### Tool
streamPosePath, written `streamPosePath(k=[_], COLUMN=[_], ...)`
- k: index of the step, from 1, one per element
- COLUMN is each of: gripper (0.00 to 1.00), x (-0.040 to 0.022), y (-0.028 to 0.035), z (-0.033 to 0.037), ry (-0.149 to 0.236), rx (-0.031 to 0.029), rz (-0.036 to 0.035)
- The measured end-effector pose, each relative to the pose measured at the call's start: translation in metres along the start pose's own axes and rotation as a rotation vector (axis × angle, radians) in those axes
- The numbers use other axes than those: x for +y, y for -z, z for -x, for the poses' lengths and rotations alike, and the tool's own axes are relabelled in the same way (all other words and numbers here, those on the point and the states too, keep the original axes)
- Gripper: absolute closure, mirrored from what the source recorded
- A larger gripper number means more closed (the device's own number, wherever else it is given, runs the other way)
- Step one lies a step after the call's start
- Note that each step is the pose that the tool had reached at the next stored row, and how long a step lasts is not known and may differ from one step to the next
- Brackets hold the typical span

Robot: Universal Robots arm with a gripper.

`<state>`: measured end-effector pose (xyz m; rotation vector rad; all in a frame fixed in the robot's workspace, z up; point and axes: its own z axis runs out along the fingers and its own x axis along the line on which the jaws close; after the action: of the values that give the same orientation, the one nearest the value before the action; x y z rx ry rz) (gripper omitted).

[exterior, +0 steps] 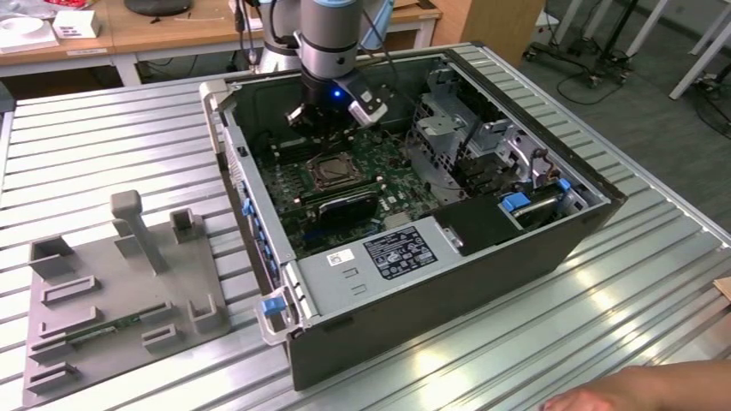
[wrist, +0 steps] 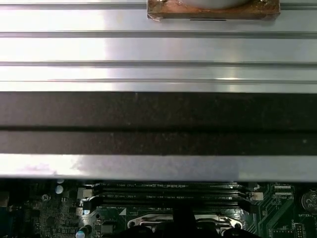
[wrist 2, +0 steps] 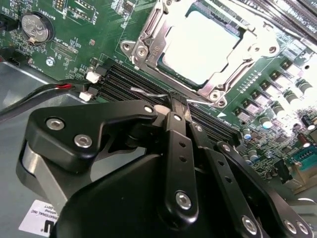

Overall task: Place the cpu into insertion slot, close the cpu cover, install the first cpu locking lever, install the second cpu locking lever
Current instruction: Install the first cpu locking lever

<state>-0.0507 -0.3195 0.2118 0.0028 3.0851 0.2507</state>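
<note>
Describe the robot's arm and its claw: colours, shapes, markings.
In the exterior view the arm is a round silvery-grey tube with darker grey joint housings, and a small blue light glows at its wrist. In the second wrist view the claw is matte black, built of flat linked bars with rounded ends, pinned by silver round-headed screws.

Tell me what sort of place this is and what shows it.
Probably a robotics lab or workshop bench: an open computer case lies on a ribbed metal table, a grey fixture plate with upright holders sits beside it, and wooden desks stand behind.
</note>
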Motion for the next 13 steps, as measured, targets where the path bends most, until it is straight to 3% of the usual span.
streamPosePath(k=[6,13], gripper=[0.9,0.9], x=[0.0046,0.0049], y=[-0.0015,-0.0016], z=[0.0,0.0003], ry=[0.0,0.0], rx=[-0.0001,0.0], rz=[0.0002,0.0])
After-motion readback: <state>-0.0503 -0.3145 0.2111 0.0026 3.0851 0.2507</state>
